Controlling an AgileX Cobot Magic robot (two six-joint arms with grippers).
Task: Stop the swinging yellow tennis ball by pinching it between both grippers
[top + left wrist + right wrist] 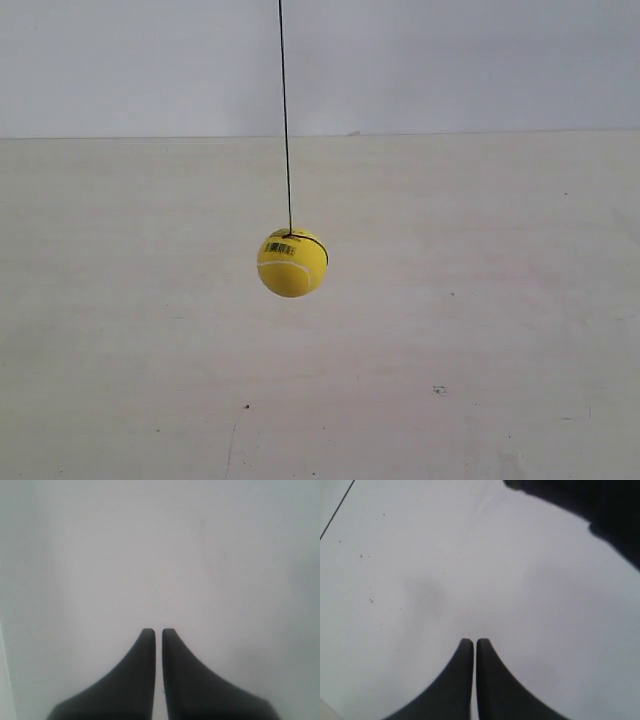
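Bright, flat, even light; shadows are faint. The yellow tennis ball (292, 263) looks sharp; both wrist views are pale and blurred.

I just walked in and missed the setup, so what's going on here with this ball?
A yellow tennis ball hangs on a thin dark string with a pale surface behind it, and nothing is touching it. Neither arm shows in the exterior view. The left gripper and the right gripper each have their fingers nearly together, holding nothing, and neither wrist view shows the ball. The pinch has not begun.
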